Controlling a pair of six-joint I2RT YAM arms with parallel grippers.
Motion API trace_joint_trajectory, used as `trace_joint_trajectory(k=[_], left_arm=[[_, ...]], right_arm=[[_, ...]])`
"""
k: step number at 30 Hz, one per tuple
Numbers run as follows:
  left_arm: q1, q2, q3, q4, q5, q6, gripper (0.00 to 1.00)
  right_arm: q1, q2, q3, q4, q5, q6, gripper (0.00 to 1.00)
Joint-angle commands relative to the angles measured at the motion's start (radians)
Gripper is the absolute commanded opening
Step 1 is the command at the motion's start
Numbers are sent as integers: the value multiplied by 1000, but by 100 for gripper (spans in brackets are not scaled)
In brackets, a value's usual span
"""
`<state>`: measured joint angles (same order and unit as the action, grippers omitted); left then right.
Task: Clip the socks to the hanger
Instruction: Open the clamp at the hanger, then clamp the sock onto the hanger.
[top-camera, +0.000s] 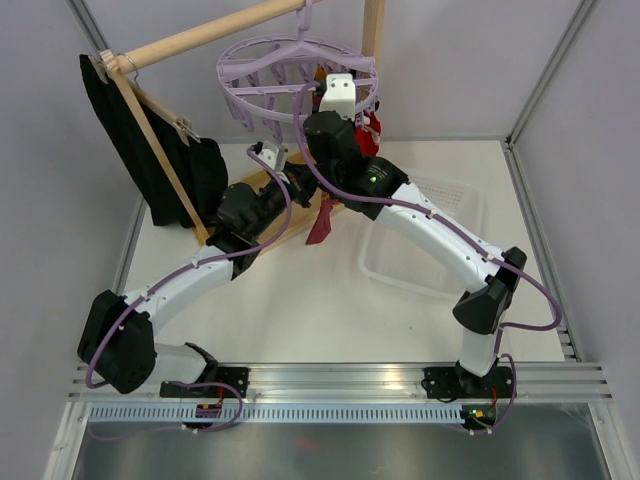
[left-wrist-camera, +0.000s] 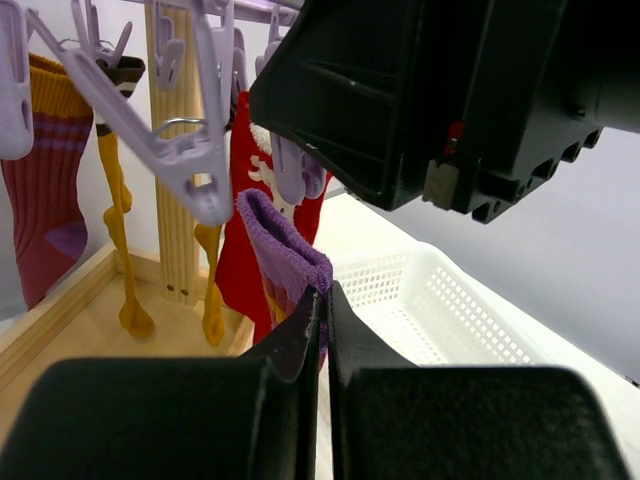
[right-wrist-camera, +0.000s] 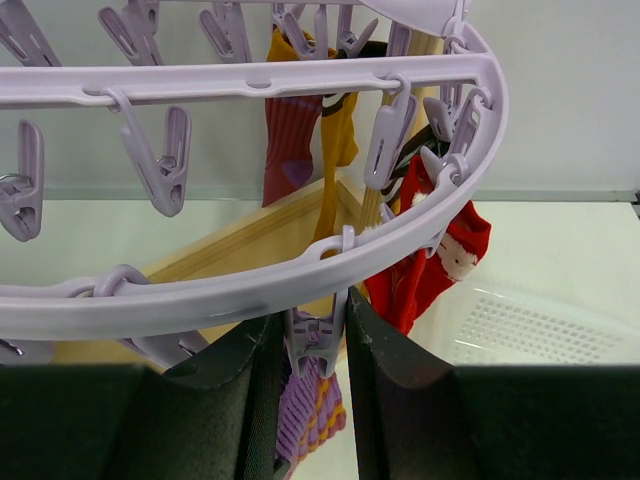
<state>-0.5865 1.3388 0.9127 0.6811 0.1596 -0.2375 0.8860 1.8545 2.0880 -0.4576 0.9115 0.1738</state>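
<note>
The left gripper (left-wrist-camera: 322, 300) is clenched on the cuff of the purple sock (left-wrist-camera: 285, 250) and holds it up under the hanger (right-wrist-camera: 250, 290). The rest of the sock dangles below the fingers. Directly above it, the right gripper (right-wrist-camera: 312, 345) is closed on a peg (right-wrist-camera: 315, 335) on the near rim, with one finger touching each side.

I judge the task well along. Beyond the right gripper, on the far side of the ring, a maroon sock (right-wrist-camera: 290, 140) and a mustard sock (right-wrist-camera: 340, 140) already hang from pegs. A red sock (right-wrist-camera: 430, 260) hangs to their right. The purple sock is the one in hand and is not yet clipped. Its cuff has to go into the peg's mouth, then the peg has to be let shut and both grippers have to let go.

- **Peg and cuff:** The peg's mouth sits between the right fingers, so I cannot tell whether it is pressed open or whether the cuff has reached it.
- **Left wrist view:** The right gripper's black body blocks the upper right, including the peg being worked.
- **Top view:** The two grippers crowd together under the hanger and their fingertips are hard to make out.
- **Basket:** The right arm crosses the white basket (top-camera: 430, 230), below and right of the grippers, so I cannot tell whether more socks are waiting.
</note>
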Motion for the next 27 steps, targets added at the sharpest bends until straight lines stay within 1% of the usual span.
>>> trace_joint_trajectory(k=[1,20,27], left_arm=[[-10,6,49,26,3,52,2],[-22,28,81,15,11,60,2],[-24,31,81,21,-14,61,2]], right_arm=[[-7,-3,44,7,-2,21,0],[-9,0,49,2,-16,26,0],[-7,0,44,-1,-17,27,0]])
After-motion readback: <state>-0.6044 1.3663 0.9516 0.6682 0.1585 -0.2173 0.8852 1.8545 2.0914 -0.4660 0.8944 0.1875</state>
